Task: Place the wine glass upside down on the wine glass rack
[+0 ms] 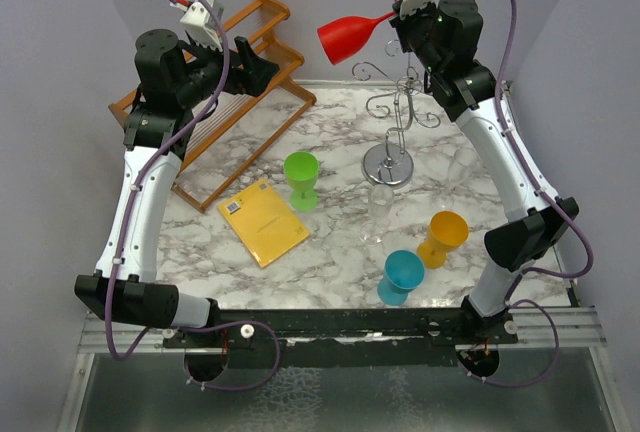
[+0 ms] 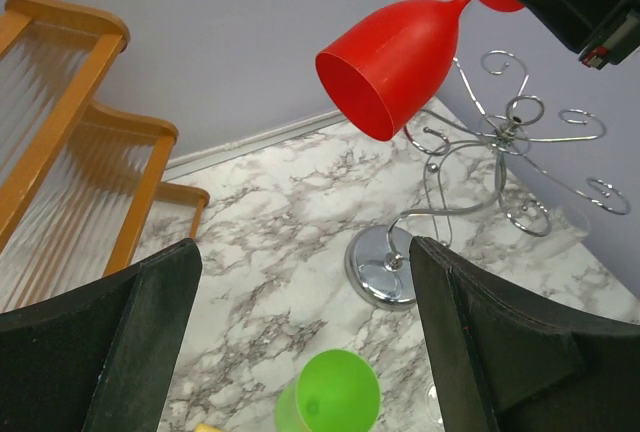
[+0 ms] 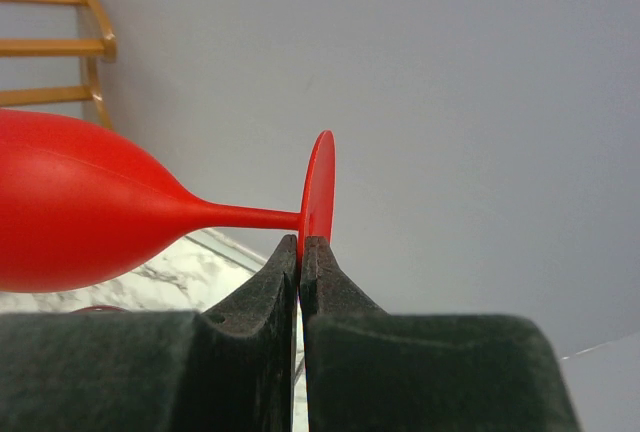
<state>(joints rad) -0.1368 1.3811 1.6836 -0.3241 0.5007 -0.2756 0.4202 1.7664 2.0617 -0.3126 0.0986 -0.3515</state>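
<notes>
A red wine glass (image 1: 346, 36) hangs in the air, lying about level with its bowl to the left. My right gripper (image 1: 398, 18) is shut on the rim of its round foot (image 3: 320, 192), high above the table. The glass is up and to the left of the silver wire wine glass rack (image 1: 402, 112), which stands on a round shiny base (image 1: 388, 165). The glass (image 2: 400, 62) and the rack (image 2: 480, 152) also show in the left wrist view. My left gripper (image 1: 258, 64) is open and empty, held high over the wooden rack.
A slatted wooden tiered rack (image 1: 215, 122) leans at the back left. On the marble table (image 1: 330, 272) stand a green cup (image 1: 301, 179), a clear glass (image 1: 379, 210), an orange cup (image 1: 442, 237) and a teal cup (image 1: 400, 274). A yellow booklet (image 1: 263, 220) lies flat.
</notes>
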